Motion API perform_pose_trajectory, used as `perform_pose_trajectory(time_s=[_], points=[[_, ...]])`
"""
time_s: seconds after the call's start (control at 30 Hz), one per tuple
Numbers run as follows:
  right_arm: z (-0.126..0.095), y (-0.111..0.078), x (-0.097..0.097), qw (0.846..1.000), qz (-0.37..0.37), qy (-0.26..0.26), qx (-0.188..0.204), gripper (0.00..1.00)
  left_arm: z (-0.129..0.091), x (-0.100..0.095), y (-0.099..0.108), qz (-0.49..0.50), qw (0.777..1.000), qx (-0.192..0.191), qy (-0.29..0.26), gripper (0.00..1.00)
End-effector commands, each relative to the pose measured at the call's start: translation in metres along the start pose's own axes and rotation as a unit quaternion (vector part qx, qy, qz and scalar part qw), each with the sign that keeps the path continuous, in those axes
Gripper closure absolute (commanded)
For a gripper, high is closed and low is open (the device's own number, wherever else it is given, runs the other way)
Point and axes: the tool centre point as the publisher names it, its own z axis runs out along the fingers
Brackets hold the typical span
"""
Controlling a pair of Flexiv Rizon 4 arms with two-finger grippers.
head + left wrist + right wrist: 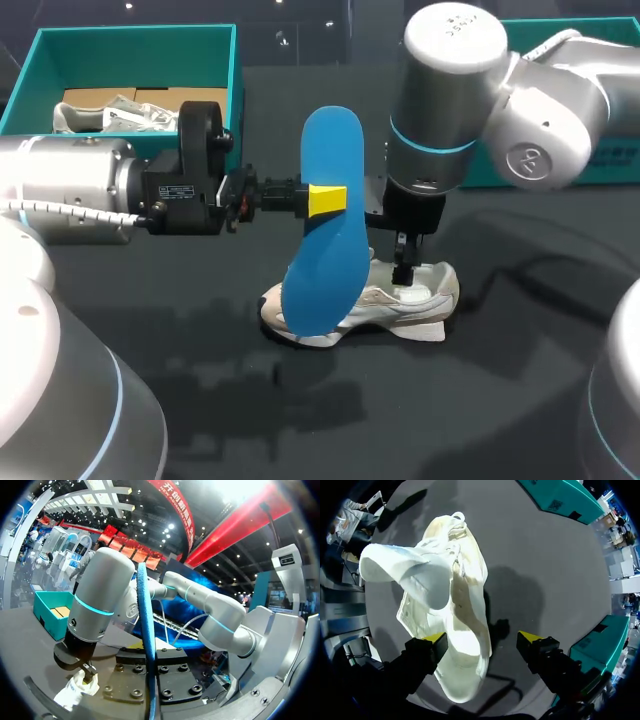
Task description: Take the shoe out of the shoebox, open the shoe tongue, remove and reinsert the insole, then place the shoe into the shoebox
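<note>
Head view: you have one insole (320, 250), twelve-to-six, pinched by left gripper (327, 200); one shoe (400, 300) toes nine; right gripper (483, 637) gapes.

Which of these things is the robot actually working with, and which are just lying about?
In the job: blue insole, held in the left gripper; white shoe, below the right gripper; teal shoebox.
Lying about: second teal box; cardboard inside the shoebox.
</note>
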Motion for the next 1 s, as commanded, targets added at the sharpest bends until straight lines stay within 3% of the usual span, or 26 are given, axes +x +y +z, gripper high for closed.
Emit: perform_pose_trajectory(time_s=[0.03,0.3,0.47,0.73,0.8,0.83,0.87,0.9,1.0], points=[[0.012,0.009,-0.001,1.0,-0.004,0.001,0.005,0.11,0.001,0.001,0.002,0.0,1.0,0.002,-0.001,1.0],[0.025,0.012,0.0,1.0,-0.011,0.012,0.017,0.2,0.001,0.001,0.002,0.0,1.0,0.002,-0.001,1.0],[0.028,0.015,0.001,0.999,-0.011,0.016,0.027,0.37,0.001,0.001,0.002,0.0,1.0,0.002,-0.001,1.0],[0.029,0.02,0.003,0.999,-0.014,0.015,0.044,0.52,0.001,0.001,0.002,0.0,1.0,0.002,-0.001,1.0],[0.03,0.02,0.004,0.999,-0.014,0.017,0.046,0.6,0.001,0.001,0.002,0.0,1.0,0.002,-0.001,1.0],[0.031,0.02,0.004,0.999,-0.013,0.018,0.046,0.71,0.001,0.001,0.002,0.0,1.0,0.002,-0.001,1.0],[0.031,0.019,0.004,0.999,-0.013,0.019,0.046,0.94,0.001,0.001,0.002,0.0,1.0,0.002,-0.001,1.0],[0.031,0.019,0.005,0.999,-0.013,0.019,0.046,1.0,0.001,0.001,0.002,0.0,1.0,0.002,-0.001,1.0],[0.029,0.018,0.007,0.999,-0.012,0.019,0.049,1.0,0.001,0.001,0.002,0.0,1.0,0.002,-0.001,1.0]])
